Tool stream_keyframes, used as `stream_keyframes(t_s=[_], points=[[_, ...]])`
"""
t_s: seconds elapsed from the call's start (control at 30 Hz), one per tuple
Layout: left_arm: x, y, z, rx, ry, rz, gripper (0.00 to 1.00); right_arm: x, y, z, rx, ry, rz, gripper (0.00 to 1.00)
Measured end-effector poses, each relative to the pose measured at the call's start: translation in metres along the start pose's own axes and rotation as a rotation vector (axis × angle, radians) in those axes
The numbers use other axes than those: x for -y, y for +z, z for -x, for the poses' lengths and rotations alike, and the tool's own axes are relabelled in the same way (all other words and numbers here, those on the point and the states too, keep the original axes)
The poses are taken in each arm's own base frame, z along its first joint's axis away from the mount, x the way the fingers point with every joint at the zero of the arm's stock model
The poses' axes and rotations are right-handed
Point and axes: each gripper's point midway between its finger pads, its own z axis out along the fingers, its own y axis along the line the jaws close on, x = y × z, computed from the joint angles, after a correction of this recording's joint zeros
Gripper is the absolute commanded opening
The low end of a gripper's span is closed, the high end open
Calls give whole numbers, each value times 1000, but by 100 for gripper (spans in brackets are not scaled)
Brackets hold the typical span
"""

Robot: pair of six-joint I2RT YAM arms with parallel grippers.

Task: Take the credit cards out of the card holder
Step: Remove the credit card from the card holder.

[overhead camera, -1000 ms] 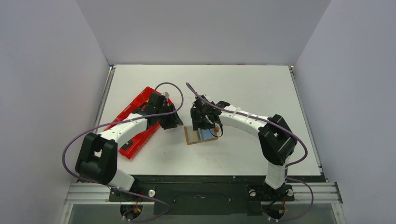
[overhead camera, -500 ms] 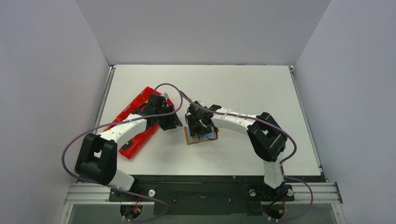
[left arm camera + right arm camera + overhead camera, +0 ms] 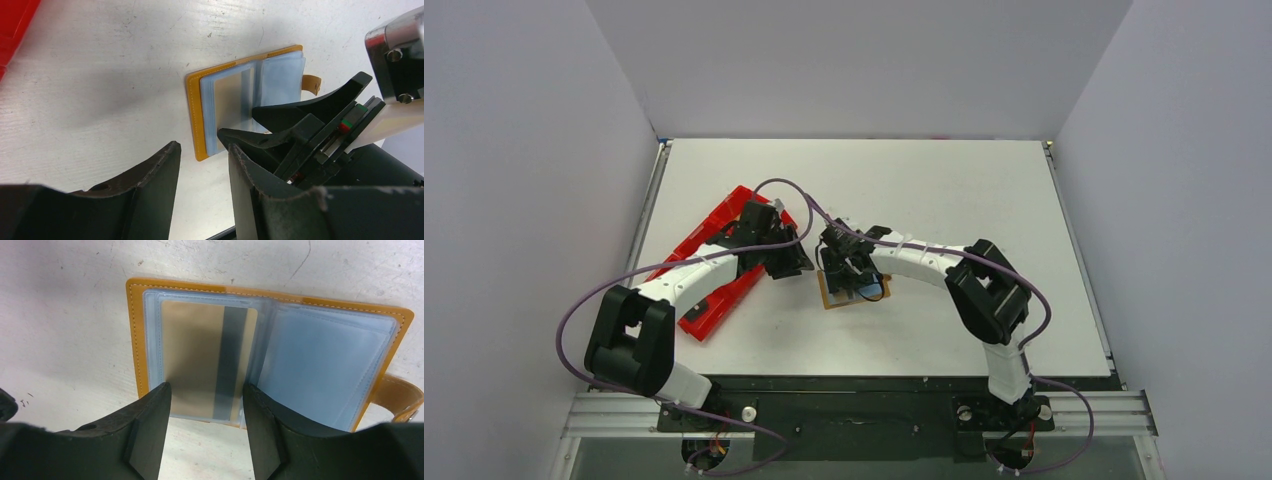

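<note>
Over the card holder (image 3: 137, 340), open on the tabletop (image 3: 944, 190), the right tool (image 3: 206, 389) has slid closer, parted and empty, straddling the still-sleeved card (image 3: 200, 340); a pinch looks near. The left tool (image 3: 202, 147) hangs open beside it.

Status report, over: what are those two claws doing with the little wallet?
Left gripper open, empty, alongside. Right gripper open, over tan card sleeved in open card holder. Nothing blocking.
</note>
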Motion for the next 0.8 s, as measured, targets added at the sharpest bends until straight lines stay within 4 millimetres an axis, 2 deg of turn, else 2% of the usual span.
stream_keyframes(t_s=[0.33, 0.4, 0.43, 0.57, 0.8], points=[[0, 0, 0, 1, -1, 0, 38, -2, 2, 3, 12, -1, 0, 28], [0, 0, 0, 1, -1, 1, 38, -3, 2, 4, 13, 0, 8, 23], [0, 0, 0, 1, -1, 1, 37, -4, 3, 4, 14, 1, 14, 17], [-1, 0, 0, 0, 0, 0, 32, -5, 6, 5, 16, 17, 37, 11], [-9, 5, -11, -30, -6, 17, 13, -4, 8, 8, 8, 57, 101, 5]])
